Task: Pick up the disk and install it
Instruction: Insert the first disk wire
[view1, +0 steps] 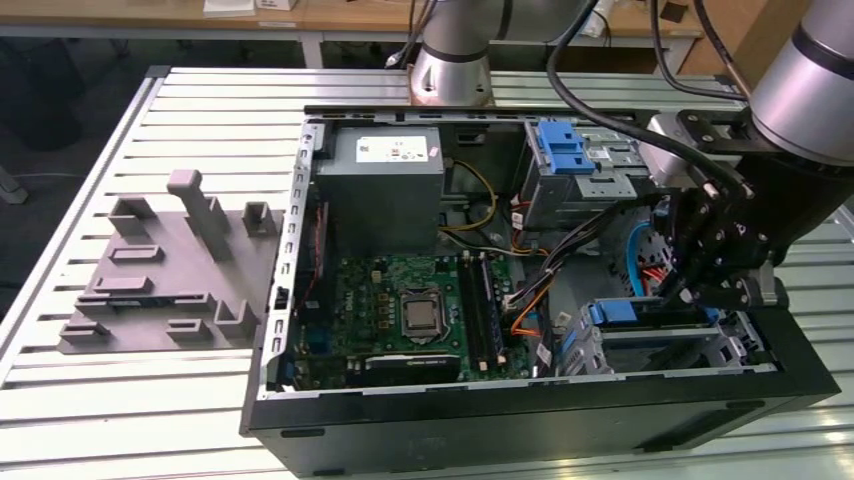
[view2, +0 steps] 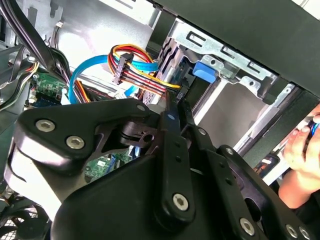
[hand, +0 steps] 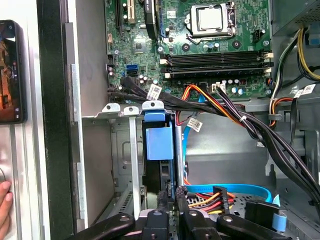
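Observation:
The disk (view1: 643, 312) stands on edge in a slot of the metal drive cage (view1: 727, 345), at the near corner of the open computer case on the exterior view's right. Its blue carrier (hand: 159, 140) faces out between the cage's rails, and the blue tab (view2: 202, 71) shows inside the cage. My gripper (view1: 674, 290) reaches down into the case just behind the disk. In both wrist views its fingers (hand: 163, 199) sit close together at the disk's near edge, and I see nothing between them. My gripper (hand: 171, 195) (view2: 174, 102) looks shut.
Orange, red and black cables (hand: 225, 107) and a blue flat cable (view2: 82, 75) cross beside the cage. A grey power supply box (view1: 387, 175), the motherboard (view1: 400, 310) and a blue latch (view1: 567, 150) on the upper bay fill the case. A person's hand (view2: 300, 150) and a phone (hand: 11, 70) are outside the case wall.

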